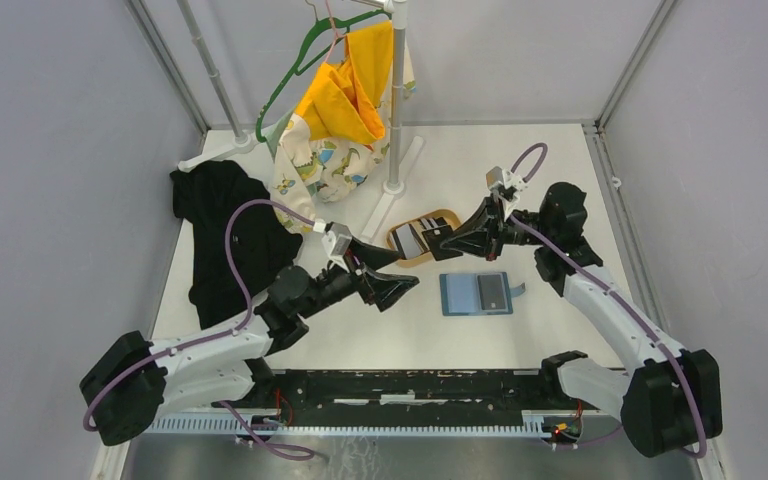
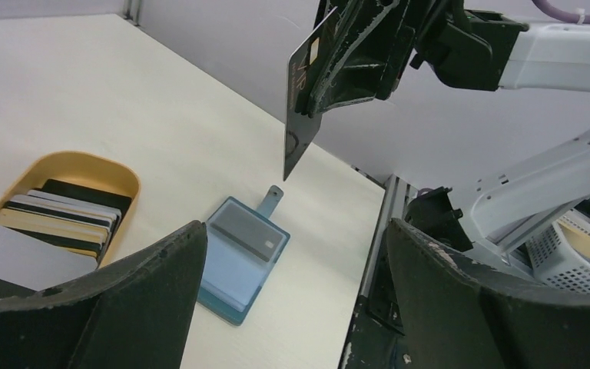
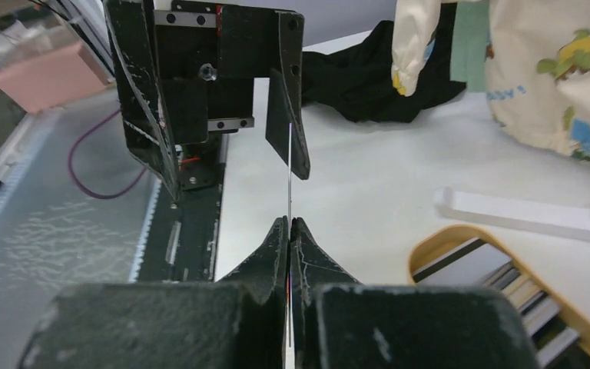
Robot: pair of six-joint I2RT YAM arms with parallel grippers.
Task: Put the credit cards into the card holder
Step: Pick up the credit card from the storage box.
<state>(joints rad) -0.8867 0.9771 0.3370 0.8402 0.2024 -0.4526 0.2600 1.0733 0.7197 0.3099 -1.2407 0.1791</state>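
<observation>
The right gripper (image 3: 289,223) pinches one dark card (image 2: 303,100), the left gripper (image 1: 390,272) is spread wide, and the other credit cards (image 2: 61,219) wait in the tray (image 2: 84,163) at eleven o'clock from the card holder (image 1: 475,293).

black garment (image 1: 225,235) crumpled at left on white table (image 1: 560,170); at top centre, green hanger (image 1: 290,85), yellow cloth (image 1: 345,90) and printed cloth (image 1: 320,165) on grey pole (image 1: 397,100); below these, oval tan tray (image 2: 77,157).
</observation>
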